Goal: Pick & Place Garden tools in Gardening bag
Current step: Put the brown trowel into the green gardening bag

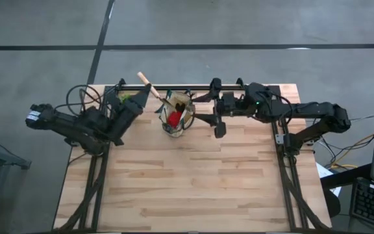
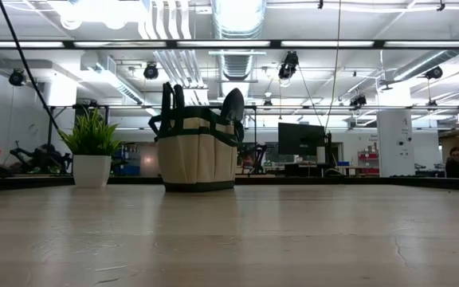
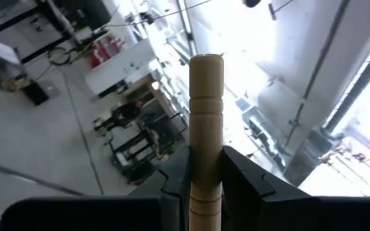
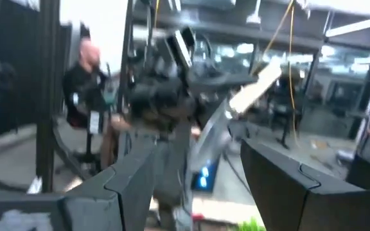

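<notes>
The beige gardening bag (image 1: 176,118) stands at the table's far middle, and it also shows in the low view (image 2: 196,155). It holds a red item (image 1: 173,117) and a dark trowel blade (image 2: 232,104). My left gripper (image 1: 143,96) is just left of the bag and raised, shut on a trowel with a light wooden handle (image 1: 145,80). My right gripper (image 1: 199,109) is open and empty just right of the bag, fingers pointing toward it. My left gripper (image 3: 206,168) pinches the trowel's wooden handle (image 3: 205,151) between its two fingers, behind its free end (image 3: 206,67), which sticks out past the fingertips. The handle runs across the fingers, slanting up toward the far edge. The trowel is lifted clear; its metal part (image 4: 212,131) points down.
A small green potted plant (image 2: 92,147) stands left of the bag near the far edge. A black rail (image 1: 200,86) runs along the far edge. A person (image 4: 85,90) sits beyond the table. The table's near half (image 1: 187,182) is bare wood.
</notes>
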`<action>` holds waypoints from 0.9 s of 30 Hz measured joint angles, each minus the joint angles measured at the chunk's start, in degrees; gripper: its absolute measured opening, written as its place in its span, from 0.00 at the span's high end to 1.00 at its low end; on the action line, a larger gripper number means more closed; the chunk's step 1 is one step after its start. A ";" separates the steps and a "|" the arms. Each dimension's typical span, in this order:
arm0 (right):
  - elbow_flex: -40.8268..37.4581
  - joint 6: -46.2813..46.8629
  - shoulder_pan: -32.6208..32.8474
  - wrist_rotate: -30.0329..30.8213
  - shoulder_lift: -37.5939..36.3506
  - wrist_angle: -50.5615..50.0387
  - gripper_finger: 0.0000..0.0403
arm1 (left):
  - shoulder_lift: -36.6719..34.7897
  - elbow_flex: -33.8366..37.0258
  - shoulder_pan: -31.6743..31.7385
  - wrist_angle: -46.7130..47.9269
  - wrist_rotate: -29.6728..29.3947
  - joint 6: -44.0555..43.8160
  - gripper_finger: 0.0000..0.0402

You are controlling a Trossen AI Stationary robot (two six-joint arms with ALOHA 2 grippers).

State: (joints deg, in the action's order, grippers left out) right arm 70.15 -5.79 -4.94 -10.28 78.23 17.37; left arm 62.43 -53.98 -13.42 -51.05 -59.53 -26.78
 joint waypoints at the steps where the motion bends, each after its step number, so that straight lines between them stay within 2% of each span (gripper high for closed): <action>1: 0.00 0.63 0.06 -0.01 0.52 1.78 0.46 | 0.00 0.00 0.45 -0.12 0.86 0.14 0.83; 9: -0.09 1.53 1.06 0.02 5.82 7.62 0.46 | 1.61 0.00 2.65 -1.34 3.20 -0.26 0.83; 15: -0.11 7.68 1.03 4.34 7.15 9.29 0.46 | 1.84 0.00 2.74 -1.64 4.31 0.17 0.83; 21: -0.11 5.80 0.95 4.69 7.18 9.09 0.46 | 1.84 0.00 2.87 -1.63 4.84 0.19 0.83; 27: -0.11 5.80 0.85 7.69 8.30 8.88 0.46 | 2.62 0.00 3.71 -1.74 5.04 -1.39 0.83</action>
State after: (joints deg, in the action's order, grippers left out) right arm 70.04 0.01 -4.08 -2.59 86.53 26.25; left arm 65.05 -53.98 -9.71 -52.80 -54.49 -28.17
